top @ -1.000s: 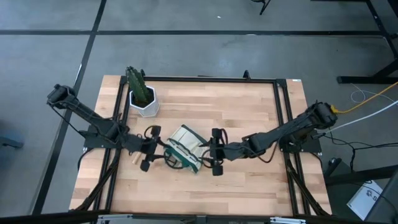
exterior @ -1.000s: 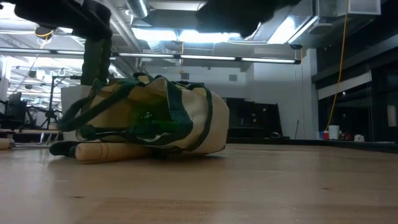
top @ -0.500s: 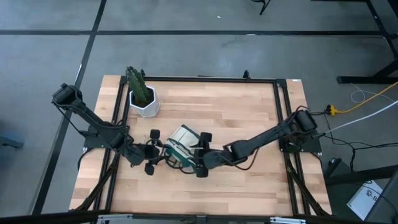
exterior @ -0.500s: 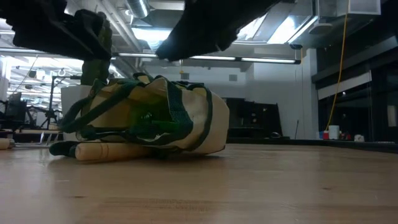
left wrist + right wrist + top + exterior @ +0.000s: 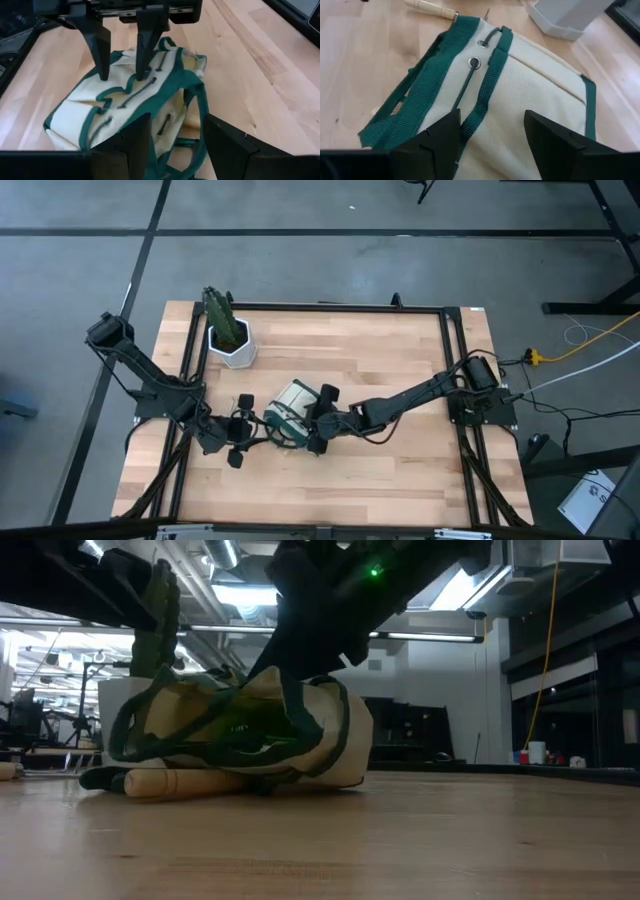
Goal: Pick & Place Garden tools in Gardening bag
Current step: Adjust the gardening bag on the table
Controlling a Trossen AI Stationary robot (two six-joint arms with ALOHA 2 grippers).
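Closing in from opposite sides, we have brought both hands to the gardening bag (image 5: 291, 412), which lies tipped over mid-worktop (image 5: 400, 360) beside a wooden-handled tool (image 5: 178, 782). Our right hand (image 5: 317, 420) has crossed onto the bag's fabric, fingers spread around a green strap; our left hand (image 5: 238, 430) waits open beside the bag's mouth, ready to right it.

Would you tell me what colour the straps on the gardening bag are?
The straps on the cream gardening bag are dark green, clearest in the right wrist view.
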